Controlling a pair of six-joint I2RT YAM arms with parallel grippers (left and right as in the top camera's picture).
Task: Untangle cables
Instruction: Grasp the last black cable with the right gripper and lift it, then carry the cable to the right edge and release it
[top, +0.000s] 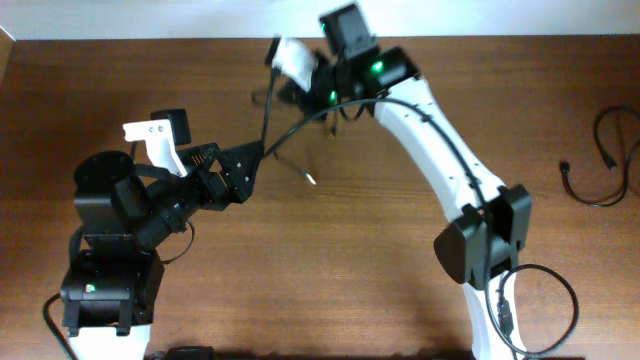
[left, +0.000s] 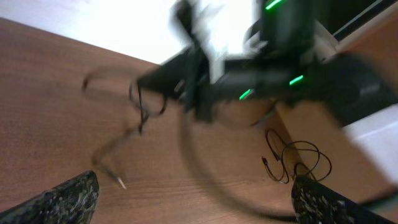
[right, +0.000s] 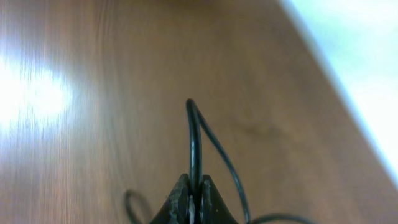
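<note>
Noted: right pincer (right: 194, 190) clamped shut on a loop of the tangled cable (right: 194, 134), partly lifted off the worktop (right: 74, 124) near its far edge, left pincer (top: 250, 160) open alongside; further pulling could tighten the knot or let the thin cord slip free.

Surface (top: 330, 250) is seen top-down from overhead. From both wrists it is viewed low, obliquely. Cable (right: 194, 143) is held by the right gripper only.

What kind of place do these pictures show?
Likely a robotics lab bench: a left arm and right arm fixed at a wooden table, handling thin black cables.
</note>
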